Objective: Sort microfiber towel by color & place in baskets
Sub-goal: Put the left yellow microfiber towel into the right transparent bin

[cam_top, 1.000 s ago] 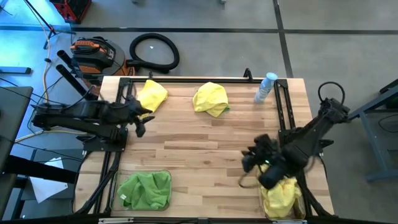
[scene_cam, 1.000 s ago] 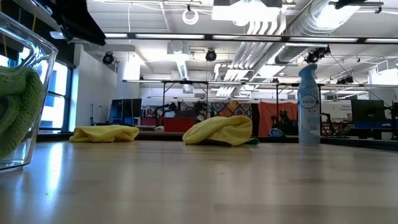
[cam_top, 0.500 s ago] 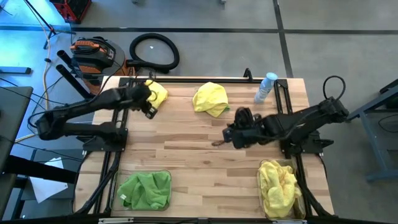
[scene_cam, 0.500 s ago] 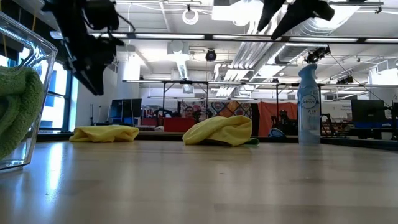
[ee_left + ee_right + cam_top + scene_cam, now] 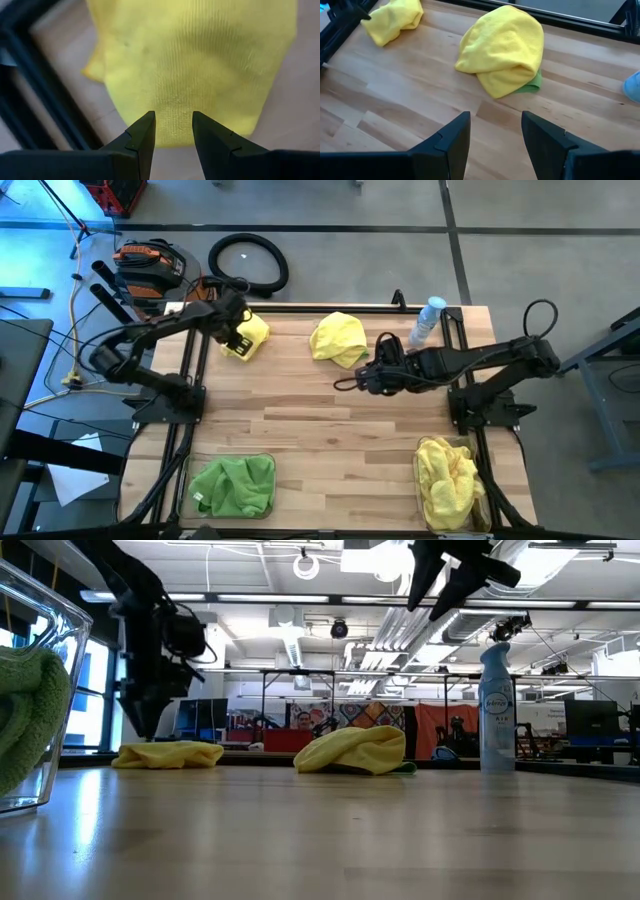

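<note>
The left gripper [image 5: 238,340], fingers apart, is down at the upper-left yellow towel [image 5: 250,332]; the right gripper [image 5: 366,379], also apart, is beside the centre yellow towel [image 5: 338,337], with a spray bottle [image 5: 428,319] to the right.

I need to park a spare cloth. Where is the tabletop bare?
Bare wood runs between the green-towel basket and yellow-towel basket, up to mid-table. The far edge is crowded: two yellow towels, spray bottle, left gripper and right gripper.

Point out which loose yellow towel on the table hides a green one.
The middle yellow towel, ahead of the right gripper: green towel peeks from beneath it. The corner yellow towel shows none.
</note>
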Motion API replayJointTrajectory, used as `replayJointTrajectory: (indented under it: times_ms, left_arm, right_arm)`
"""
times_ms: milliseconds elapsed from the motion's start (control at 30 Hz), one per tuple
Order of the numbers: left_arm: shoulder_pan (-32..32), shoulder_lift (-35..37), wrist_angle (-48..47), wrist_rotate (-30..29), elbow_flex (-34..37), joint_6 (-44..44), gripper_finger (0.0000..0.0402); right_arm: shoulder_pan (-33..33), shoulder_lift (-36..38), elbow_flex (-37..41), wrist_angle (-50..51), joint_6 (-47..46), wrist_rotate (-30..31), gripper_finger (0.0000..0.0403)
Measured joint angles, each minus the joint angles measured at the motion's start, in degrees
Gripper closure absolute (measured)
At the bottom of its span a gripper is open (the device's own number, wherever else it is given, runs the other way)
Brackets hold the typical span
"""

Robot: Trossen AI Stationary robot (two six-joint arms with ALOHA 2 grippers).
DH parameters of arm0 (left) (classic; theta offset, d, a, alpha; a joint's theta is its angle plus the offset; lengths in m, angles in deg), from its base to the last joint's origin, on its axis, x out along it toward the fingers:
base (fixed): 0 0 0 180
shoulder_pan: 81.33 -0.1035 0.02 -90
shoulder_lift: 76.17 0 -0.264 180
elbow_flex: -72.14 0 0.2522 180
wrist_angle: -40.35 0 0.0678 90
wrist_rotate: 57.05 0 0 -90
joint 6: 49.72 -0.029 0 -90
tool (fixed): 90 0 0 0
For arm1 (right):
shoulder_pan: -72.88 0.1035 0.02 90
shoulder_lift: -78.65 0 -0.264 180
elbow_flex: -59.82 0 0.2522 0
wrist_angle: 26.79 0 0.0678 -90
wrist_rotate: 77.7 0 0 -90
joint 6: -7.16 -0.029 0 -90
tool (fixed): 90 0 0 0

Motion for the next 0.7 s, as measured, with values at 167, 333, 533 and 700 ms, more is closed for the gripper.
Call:
replayJointTrajectory:
  times_ms: [167, 333, 533, 700]
  left_arm:
    - [-0.93, -4.64, -0.02, 1.78, 0.00, -1.22, 0.0283]
    - [-0.91, -8.80, 0.16, 2.87, 0.00, -1.15, 0.0313]
    - [-0.14, -10.78, 0.37, 1.84, -0.02, -1.08, 0.0393]
    - [0.75, -5.45, -2.50, 3.03, -0.02, 2.33, 0.0399]
  right_arm:
    - [-0.39, 0.00, 0.00, 0.10, -0.01, -0.24, 0.0231]
    - [-0.39, 0.00, 0.00, 0.08, -0.12, -0.35, 0.0231]
    - [-0.37, 0.00, 0.00, 0.11, -0.03, -0.33, 0.0231]
    - [-0.37, -0.02, 0.00, 0.21, 2.74, -2.71, 0.0231]
